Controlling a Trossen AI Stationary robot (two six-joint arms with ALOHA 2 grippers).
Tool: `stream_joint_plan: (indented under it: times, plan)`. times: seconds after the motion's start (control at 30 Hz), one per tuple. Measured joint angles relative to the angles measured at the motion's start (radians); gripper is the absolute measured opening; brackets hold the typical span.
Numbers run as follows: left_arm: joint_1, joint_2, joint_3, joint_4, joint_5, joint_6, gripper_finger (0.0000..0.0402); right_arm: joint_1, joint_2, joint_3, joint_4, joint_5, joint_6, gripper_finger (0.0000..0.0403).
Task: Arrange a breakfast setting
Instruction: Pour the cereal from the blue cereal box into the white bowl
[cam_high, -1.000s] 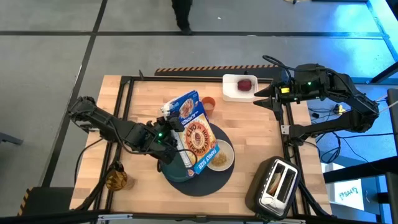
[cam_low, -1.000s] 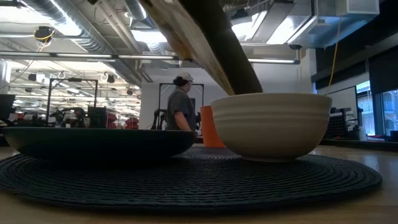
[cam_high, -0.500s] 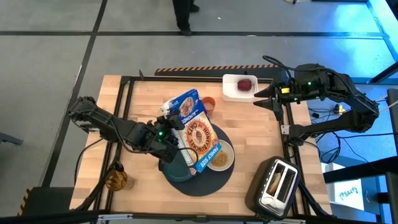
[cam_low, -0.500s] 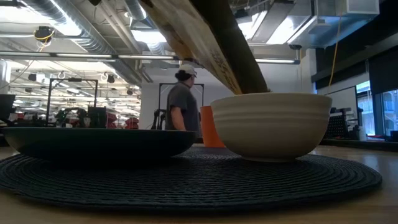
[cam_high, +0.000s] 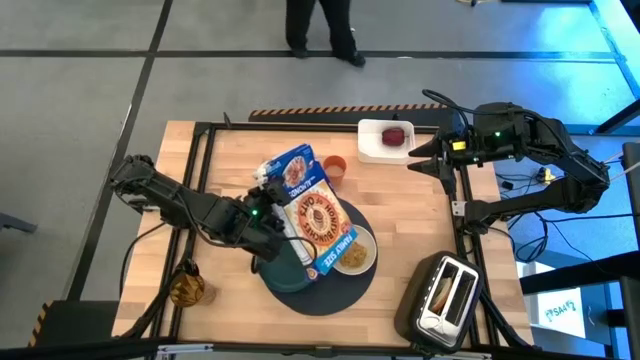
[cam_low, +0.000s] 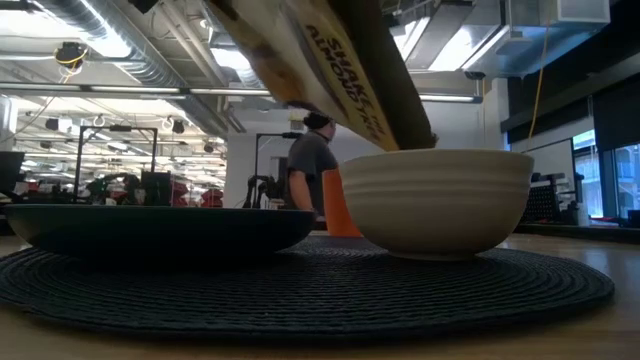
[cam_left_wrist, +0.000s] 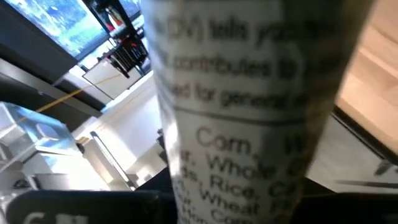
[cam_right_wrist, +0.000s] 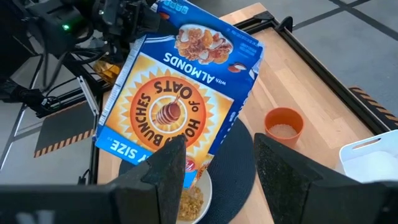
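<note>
Cereal box (cam_high: 312, 212), a flat rectangular carton printed in blue and orange, is held tipped over the white bowl (cam_high: 354, 251) by the left gripper (cam_high: 268, 213), whose fingers are clamped on the carton's edge. In the low view the carton (cam_low: 330, 70) slants down to the bowl's (cam_low: 436, 200) rim; the bowl is round, glossy and ribbed with fine horizontal rings. Pale brown cereal (cam_right_wrist: 189, 200) is seen inside the bowl in the right wrist view. Bowl and teal plate (cam_low: 160, 228), a shallow dark dish, are set side by side on the large round dark-grey mat (cam_low: 300, 290), which has a coarse woven, ridged texture. The mat lies on a light wooden table (cam_high: 230, 160). A small orange cup (cam_high: 335, 168), cylindrical and smooth, stands on the wood just beyond the mat. A dark red fruit (cam_high: 396, 135) rests in a white rectangular tray (cam_high: 372, 146) at the far edge. The right gripper (cam_high: 412, 160) is held beside that tray, its fingers apart and empty. A glossy dark toaster (cam_high: 442, 295) stands at the near right corner.
</note>
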Motion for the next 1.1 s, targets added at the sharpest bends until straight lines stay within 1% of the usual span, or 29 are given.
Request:
stream_joint_plan:
  times: [0.2, 0.43, 0.6, 0.83, 0.97, 1.1]
  plan:
    - [0.000, 0.000, 0.000, -0.098, 0.064, -0.171, 0.0098, 0.000, 0.000, 0.000, 0.000, 0.000, 0.000, 0.0177]
    - [0.000, -0.006, 0.000, -0.111, 0.161, -0.383, 0.0098, 0.000, 0.000, 0.000, 0.000, 0.000, 0.000, 0.0177]
    - [-0.006, -0.049, 0.000, -0.174, 0.211, -0.596, 0.0098, 0.000, 0.000, 0.000, 0.001, 0.001, 0.005, 0.0177]
    - [-0.058, -0.102, 0.000, -0.183, 0.292, -0.765, 0.0098, 0.000, 0.000, 0.000, 0.025, 0.002, 0.005, 0.0177]
    - [-0.087, -0.121, -0.013, -0.177, 0.301, -0.925, 0.0098, 0.000, 0.000, 0.000, 0.046, 0.002, 0.005, 0.0177]
    - [-0.132, -0.203, -0.117, -0.159, 0.258, -1.187, 0.0098, 0.000, 0.000, 0.000, 0.065, 0.012, 0.018, 0.0177]
